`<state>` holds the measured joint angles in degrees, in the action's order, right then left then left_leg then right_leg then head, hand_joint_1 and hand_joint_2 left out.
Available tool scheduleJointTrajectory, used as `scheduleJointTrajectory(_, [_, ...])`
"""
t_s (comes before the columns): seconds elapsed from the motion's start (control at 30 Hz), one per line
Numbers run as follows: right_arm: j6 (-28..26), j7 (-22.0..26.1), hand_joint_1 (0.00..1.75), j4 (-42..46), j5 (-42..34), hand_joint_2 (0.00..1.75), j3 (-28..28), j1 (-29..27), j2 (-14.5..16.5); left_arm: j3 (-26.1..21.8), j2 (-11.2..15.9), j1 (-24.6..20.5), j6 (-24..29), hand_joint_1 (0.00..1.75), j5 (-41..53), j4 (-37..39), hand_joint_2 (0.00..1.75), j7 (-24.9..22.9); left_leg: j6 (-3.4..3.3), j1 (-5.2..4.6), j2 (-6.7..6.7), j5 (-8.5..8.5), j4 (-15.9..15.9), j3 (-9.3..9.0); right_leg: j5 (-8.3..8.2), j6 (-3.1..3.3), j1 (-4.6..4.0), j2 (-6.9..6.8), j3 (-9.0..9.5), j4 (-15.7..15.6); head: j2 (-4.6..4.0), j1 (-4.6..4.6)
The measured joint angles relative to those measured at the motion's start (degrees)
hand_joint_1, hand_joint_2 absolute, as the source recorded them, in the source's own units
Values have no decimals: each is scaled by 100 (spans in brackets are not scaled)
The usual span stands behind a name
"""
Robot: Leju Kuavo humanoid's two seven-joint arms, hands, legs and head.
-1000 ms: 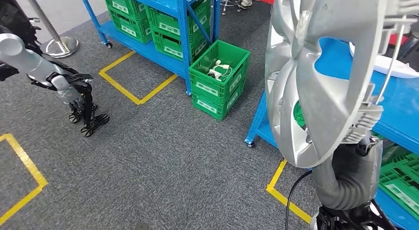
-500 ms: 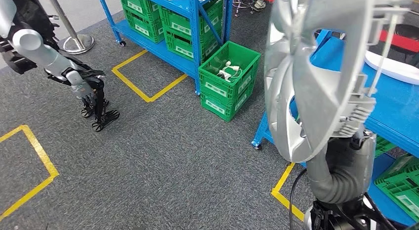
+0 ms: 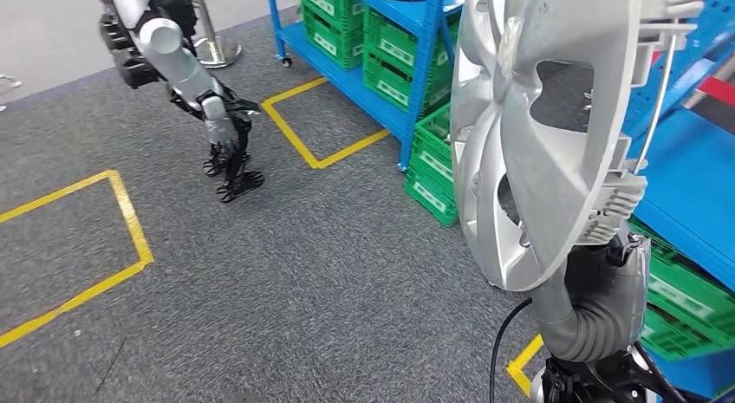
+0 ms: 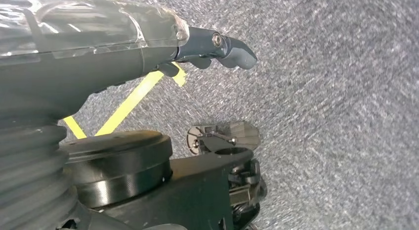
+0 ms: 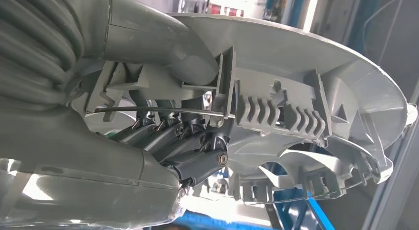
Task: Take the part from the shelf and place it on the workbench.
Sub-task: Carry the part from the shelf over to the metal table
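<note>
1. The right hand (image 5: 197, 156) is gripping the hubcap (image 3: 537, 134) at its rim, the thumb over the outer edge and the dark fingers (image 5: 168, 133) curling behind the ribbed clips, so the part is clamped, not balanced.
2. The hubcap is standing on edge, raised high on the right arm and off the shelf, near the head camera. Held that way it is probably staying clear of the robot's legs and of the racks while being carried.
3. The left hand (image 3: 227, 141) is hanging low beside the body over the grey carpet (image 3: 286, 273), holding nothing, its fingers (image 4: 232, 52) a little apart and loosely bent. I judge it is being kept out of the way.
4. The blue shelf (image 3: 394, 65) with its green bins (image 3: 433, 173) is standing just beside the hubcap's lower rim in the head view, and a blue surface (image 3: 693, 195) is lying to the right. Whether that is the workbench I cannot tell.
5. Open room is lying to the left and ahead, across carpet marked with yellow tape (image 3: 130, 238). The tight side is the right, where the rim could be catching a shelf post in a turn.
</note>
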<state>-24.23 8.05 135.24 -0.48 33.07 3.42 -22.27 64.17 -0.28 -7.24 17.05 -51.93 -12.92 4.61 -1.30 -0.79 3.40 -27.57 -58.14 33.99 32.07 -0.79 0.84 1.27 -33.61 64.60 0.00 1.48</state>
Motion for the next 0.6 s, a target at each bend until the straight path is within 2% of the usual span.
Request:
scheduleJointTrajectory(0.03, [-7, 1, 175, -1, -13, 175, 1, 0, -1, 0, -7, -3, 4, 0, 5, 0, 175, 0, 7, -6, 53, 2, -6, 5, -143, 35, -3, 87, 143, -346, 0, 11])
scheduleJointTrajectory(0.07, [-11, 2, 175, -1, -18, 175, 1, 4, -3, 0, -16, -4, 7, 0, 9, -1, 175, -1, 24, -4, 95, 10, -10, 22, -208, 58, -8, 155, 233, -570, 0, 21])
scheduleJointTrajectory(0.1, [-15, 3, 175, -2, -19, 175, 2, 10, -6, 0, -22, -3, 7, 0, 12, -1, 175, -2, 48, 2, 132, 22, -11, 46, -207, 74, -16, 186, 268, -665, 0, 24])
scheduleJointTrajectory(0.17, [-20, 6, 175, -2, -20, 175, 7, 27, -12, 0, -24, 8, 8, 0, 14, 0, 175, -4, 105, 19, 187, 37, -12, 85, -225, 101, -16, 109, 282, -732, 0, 30])
scheduleJointTrajectory(0.23, [-25, 9, 175, -1, -21, 175, 14, 41, -15, 0, -21, 11, 8, 0, 15, 1, 175, -5, 160, 7, -20, -94, -175, 168, -265, 152, 3, 6, 310, -798, 0, 2])
scheduleJointTrajectory(0.3, [-30, 11, 175, 0, -28, 175, 17, 42, -17, 0, -20, 3, 10, 0, 21, 1, 175, -5, 229, 28, -300, -430, -746, 435, -281, 181, 8, -109, 328, -832, 0, -63])
scheduleJointTrajectory(0.33, [-31, 13, 175, 1, -38, 175, 17, 41, -19, 0, -21, 0, 10, 0, 26, 1, 175, -9, 265, 64, -344, -602, -1121, 616, -280, 185, 7, -169, 327, -833, 0, -96])
scheduleJointTrajectory(0.37, [-30, 12, 175, -1, -52, 175, 19, 39, -21, 0, -22, 2, 11, 0, 30, 1, 175, -17, 295, 97, -352, -702, -1416, 760, -276, 182, 8, -232, 328, -832, 0, -119])
scheduleJointTrajectory(0.4, [-26, 11, 175, -1, -66, 175, 19, 40, -22, 0, -23, 6, 11, 0, 33, 1, 175, -30, 320, 126, -356, -702, -1544, 822, -270, 175, 12, -291, 329, -828, 0, -136])
scheduleJointTrajectory(0.43, [-21, 11, 175, -1, -82, 175, 19, 40, -25, 0, -22, 8, 13, 0, 33, 2, 175, -49, 338, 149, -372, -598, -1459, 774, -261, 162, 17, -346, 333, -822, 0, -153])
scheduleJointTrajectory(0.47, [-14, 10, 175, -1, -98, 175, 20, 40, -26, 0, -21, 8, 16, 0, 33, 2, 175, -68, 348, 164, -428, -417, -1164, 613, -248, 141, 22, -395, 341, -813, 0, -170])
scheduleJointTrajectory(0.53, [6, 10, 175, -1, -124, 175, 19, 42, -30, 0, -21, 1, 22, 0, 36, 2, 175, -99, 339, 152, -702, -132, -414, 207, -205, 75, 9, -480, 364, -786, 0, -220])
scheduleJointTrajectory(0.57, [19, 10, 175, -1, -132, 175, 19, 45, -32, 0, -25, -4, 24, 0, 38, 1, 175, -109, 310, 134, -810, -73, -167, 77, -186, 41, -5, -524, 376, -777, 0, -234])
scheduleJointTrajectory(0.6, [31, 9, 175, -1, -136, 175, 18, 48, -33, 0, -30, -6, 24, 0, 40, 1, 175, -117, 275, 112, -861, -73, -56, 27, -172, 11, -18, -571, 387, -772, 0, -238])
